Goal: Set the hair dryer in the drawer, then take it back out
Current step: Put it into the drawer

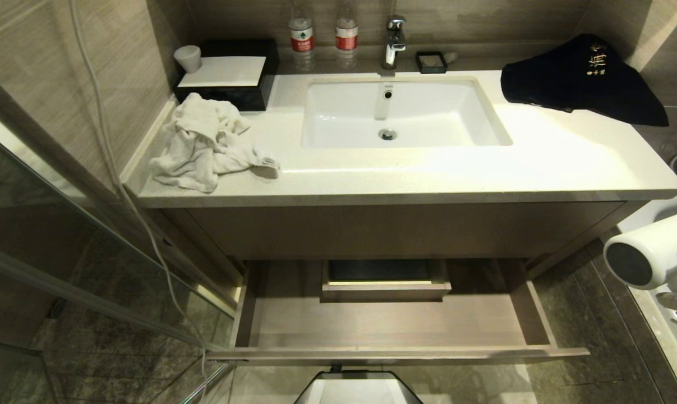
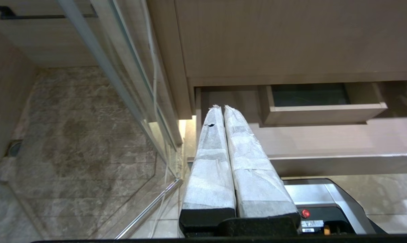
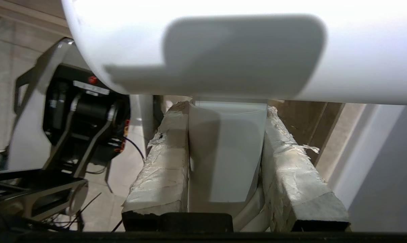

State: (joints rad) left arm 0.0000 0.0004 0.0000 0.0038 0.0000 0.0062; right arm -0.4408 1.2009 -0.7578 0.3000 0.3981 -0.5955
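Note:
The white hair dryer (image 1: 652,249) hangs at the far right of the head view, outside the drawer, level with the cabinet front, its dark grey round end facing me. In the right wrist view my right gripper (image 3: 225,107) is shut on the dryer's white handle (image 3: 223,152), with the barrel (image 3: 196,47) across the fingertips. The wide light-wood drawer (image 1: 383,328) stands pulled out below the vanity, its floor bare. My left gripper (image 2: 222,108) is shut on nothing and parked low, by the drawer's (image 2: 324,138) left front corner.
A shallow inner tray (image 1: 386,280) sits at the drawer's back. On the counter (image 1: 540,168) lie a white towel (image 1: 203,140) and a black cloth (image 1: 579,78) either side of the sink (image 1: 400,112). A glass panel (image 1: 63,252) stands left; my base (image 1: 358,390) is before the drawer front.

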